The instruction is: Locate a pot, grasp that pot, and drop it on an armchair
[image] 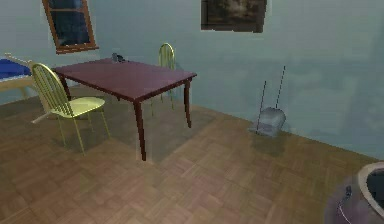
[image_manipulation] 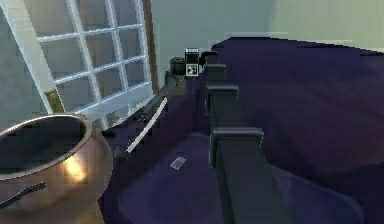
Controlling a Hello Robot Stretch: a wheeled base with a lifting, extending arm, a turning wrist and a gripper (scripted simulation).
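Note:
A round brass-coloured pot (image_manipulation: 50,165) with a dark hollow sits at the arm side view's lower left, against the dark purple armchair (image_manipulation: 310,110). Its pale rim and side (image: 356,203) also show at the forward view's bottom right corner. My arm (image_manipulation: 235,150) reaches up from the bottom edge over the armchair's seat to two small white marked squares (image_manipulation: 181,68). The gripper (image_manipulation: 168,88) lies just left of them, above the armchair's edge. I cannot make out its far end, so I cannot tell whether it holds anything. A thin pale strip (image_manipulation: 148,122) slants between gripper and pot.
A white-framed window (image_manipulation: 95,55) stands behind the pot and armchair. Ahead are a dark wooden table (image: 128,78) with two yellow chairs (image: 66,100), a grey dustpan-like thing (image: 270,120) against the blue wall, a window (image: 70,25) and a picture (image: 234,14). Open wooden floor (image: 220,175) lies ahead.

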